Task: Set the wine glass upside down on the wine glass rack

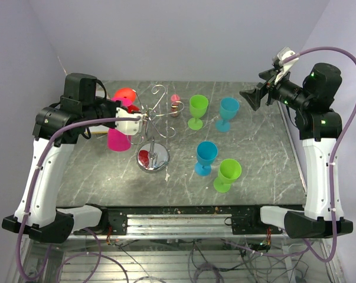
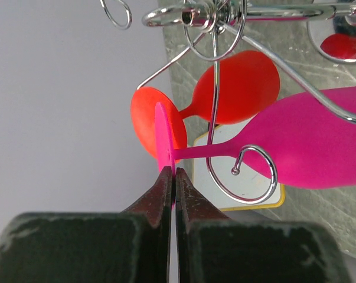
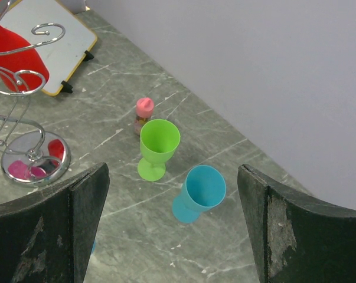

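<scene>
Pink wine glass (image 2: 319,147) hangs upside down at the left side of the wine glass rack (image 1: 160,160), its stem against a curled arm. The closed left fingers (image 2: 160,200) pinch its foot. Red glass (image 2: 242,88) sits just beside it. Right fingers (image 3: 77,218) are spread wide and hold nothing, raised over the surface (image 1: 260,171).

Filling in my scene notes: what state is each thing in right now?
pink wine glass, inverted, foot pinched, stem at a rack curl
red wine glass, inverted at the rack
wine glass rack, upright
far green glass, upright
far blue glass, upright
near blue glass, upright
near green glass, upright
left gripper, shut on the pink glass's foot
right gripper, open, empty
</scene>
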Tool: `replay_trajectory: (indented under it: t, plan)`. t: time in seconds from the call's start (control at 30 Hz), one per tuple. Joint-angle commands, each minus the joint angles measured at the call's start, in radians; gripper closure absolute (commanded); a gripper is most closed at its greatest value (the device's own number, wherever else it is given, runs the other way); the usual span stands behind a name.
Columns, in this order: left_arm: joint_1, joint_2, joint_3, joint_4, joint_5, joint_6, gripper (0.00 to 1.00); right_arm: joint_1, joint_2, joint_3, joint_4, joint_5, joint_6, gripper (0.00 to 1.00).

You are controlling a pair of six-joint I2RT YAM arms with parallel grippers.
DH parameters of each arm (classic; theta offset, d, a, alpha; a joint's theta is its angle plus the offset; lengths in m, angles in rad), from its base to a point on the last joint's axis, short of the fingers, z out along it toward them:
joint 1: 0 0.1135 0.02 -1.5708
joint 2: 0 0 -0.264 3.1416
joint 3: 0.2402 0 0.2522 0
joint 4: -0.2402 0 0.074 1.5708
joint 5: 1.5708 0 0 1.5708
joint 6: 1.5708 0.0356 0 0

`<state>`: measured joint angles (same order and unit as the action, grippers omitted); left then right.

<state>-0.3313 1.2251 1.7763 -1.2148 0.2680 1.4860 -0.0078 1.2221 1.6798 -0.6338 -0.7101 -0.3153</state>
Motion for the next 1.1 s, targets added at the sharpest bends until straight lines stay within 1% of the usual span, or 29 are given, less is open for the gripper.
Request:
replay_trajectory:
  t: [0.0,0.17,0.6,1.07]
  plan:
    - [-0.008,-0.005,0.013,0.015,-0.079,-0.012,0.93,-0.011,0.004,0.008,0.016,-0.006,-0.003,0.10]
    - [-0.007,-0.016,0.024,-0.011,-0.127,-0.017,0.93,-0.012,0.002,-0.005,0.020,-0.006,-0.003,0.10]
    - [-0.008,-0.045,0.040,-0.117,-0.119,0.020,0.93,-0.019,0.002,-0.016,0.024,-0.010,0.001,0.10]
    - [-0.008,-0.081,0.047,-0.173,-0.050,0.038,0.93,-0.028,-0.010,-0.048,0.033,-0.013,-0.003,0.09]
